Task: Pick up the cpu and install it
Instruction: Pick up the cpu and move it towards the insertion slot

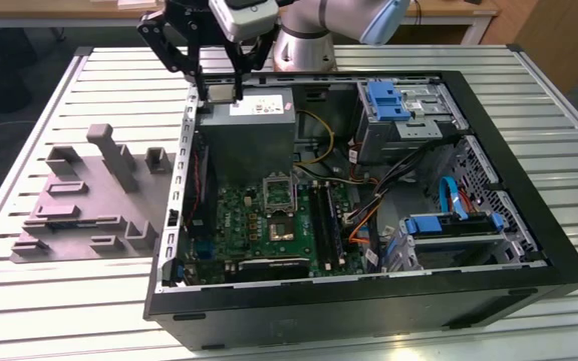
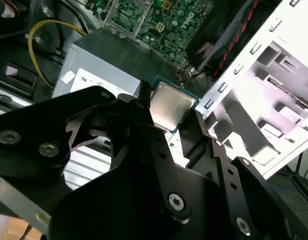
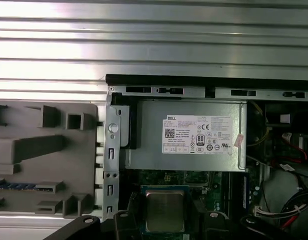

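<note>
My gripper hangs over the back corner of the open computer case, on the exterior view's left, above the grey power supply box. It is shut on the cpu, a small square chip with a silvery top. In both wrist views the cpu sits flat between the black fingers. The metal-framed socket lies lower on the green motherboard, apart from the cpu.
A grey moulded fixture tray lies on the slatted table beside the case. Inside the case are blue drive brackets, a memory stick and loose cables. The arm's base stands behind.
</note>
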